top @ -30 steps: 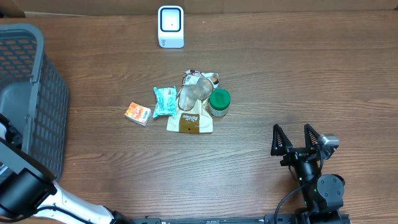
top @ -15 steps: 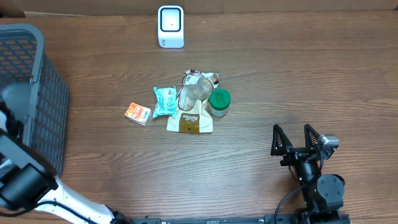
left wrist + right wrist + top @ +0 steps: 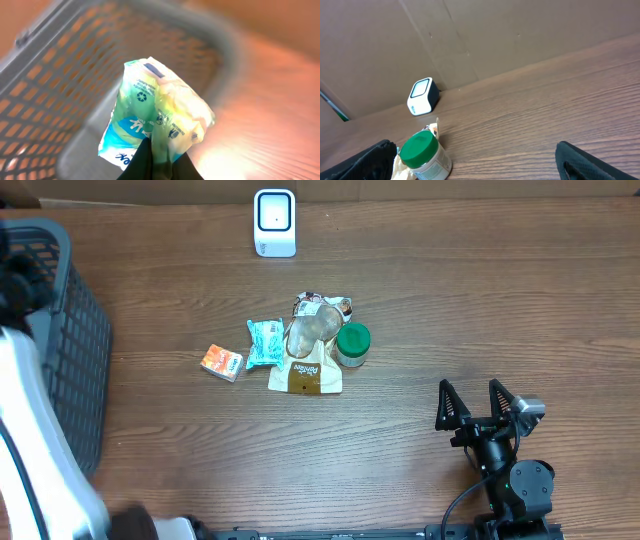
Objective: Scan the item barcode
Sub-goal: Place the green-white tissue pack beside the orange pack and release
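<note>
Now | packet (image 3: pixel 159 117) — pinched in left jaws | basket (image 3: pixel 55 90) behind

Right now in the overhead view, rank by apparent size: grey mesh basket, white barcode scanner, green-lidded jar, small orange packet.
1. grey mesh basket
2. white barcode scanner
3. green-lidded jar and small orange packet: about alike, unranked

A mock shop checkout, staged at a test bench, is being shown. A white barcode scanner (image 3: pixel 274 222) is being kept at the far edge of a wood-grain table (image 3: pixel 480 300), a grey plastic shopping basket (image 3: pixel 85 350) is being stood at its left side, and small groceries, a green-lidded jar (image 3: pixel 352 345) and snack packets (image 3: pixel 264 342), are being displayed in the middle. Plain cardboard (image 3: pixel 520 30) is being used as a backdrop.
</note>
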